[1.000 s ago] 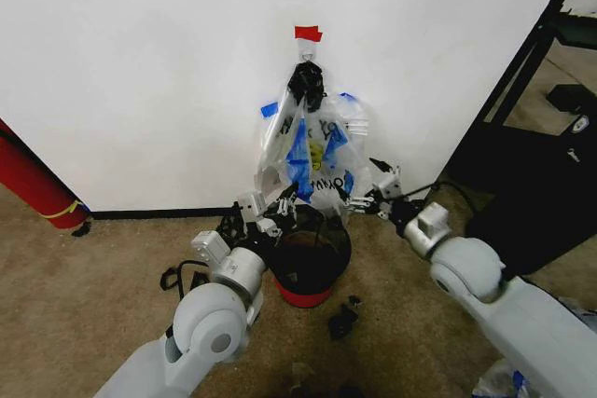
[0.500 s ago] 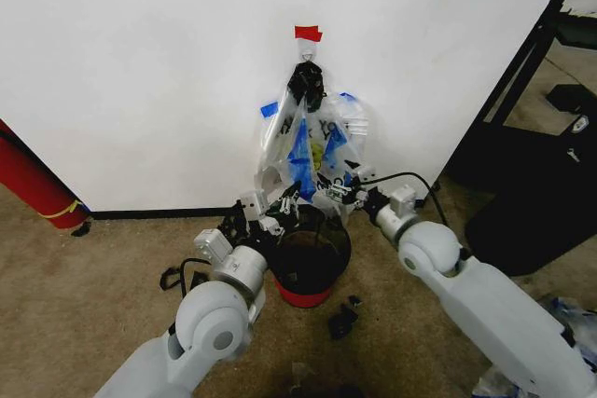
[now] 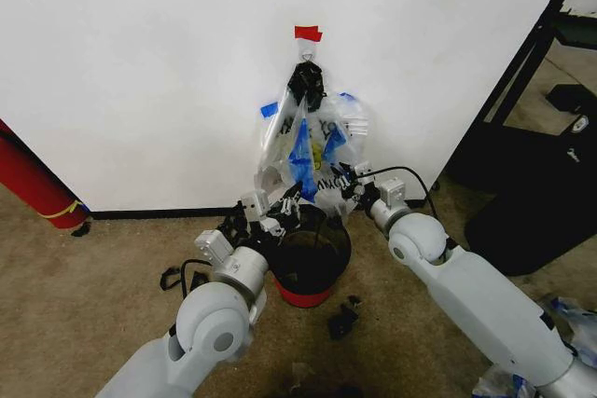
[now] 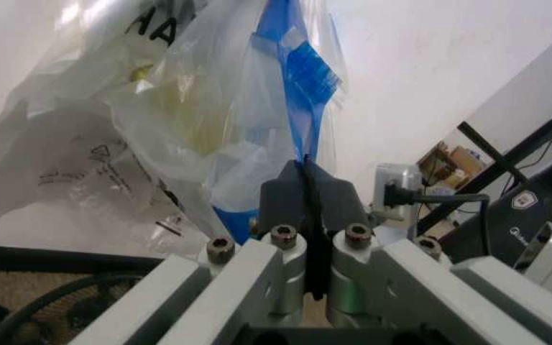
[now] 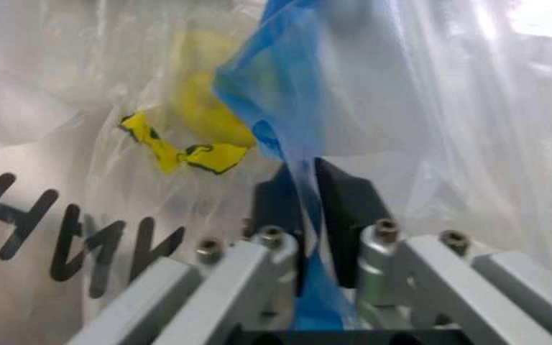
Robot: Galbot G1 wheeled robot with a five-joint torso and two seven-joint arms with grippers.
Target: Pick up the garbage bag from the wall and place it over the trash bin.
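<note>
**A:** At the white wall [image 3: 140, 62], we see a bundle of clear plastic bags hanging from a black knot [image 3: 306, 81] under a tab of red tape [image 3: 308, 34], with the black wire-mesh trash bin [image 3: 311, 251] on the carpet just below. Where does the garbage bag [image 3: 312, 151] stand?

**B:** It hangs against the wall, above and behind the bin's rim, not yet over it. Our right gripper [image 3: 342, 180] sits at the bag's lower part, beside the smiley print. In the right wrist view its dark pads [image 5: 345, 205] are pinched on a blue strip of the bag [image 5: 290, 115] that runs down between them.

**A:** And the left gripper [image 3: 283, 204]?

**B:** Low, just above the bin's far-left rim. In the left wrist view its pads [image 4: 307, 198] are pressed together. We see only a thin dark line between them, so we cannot tell whether film is caught there.

**A:** How do we do this step well?

**B:** We judge the pull should be slow and outward from the wall, so one bag peels free rather than dragging the bundle. The film is thin and slippery; the right-hand pinch must hold. Each gripper wants its own side of the bag's mouth, so that it spreads wider than the rim before we lower it.
</note>
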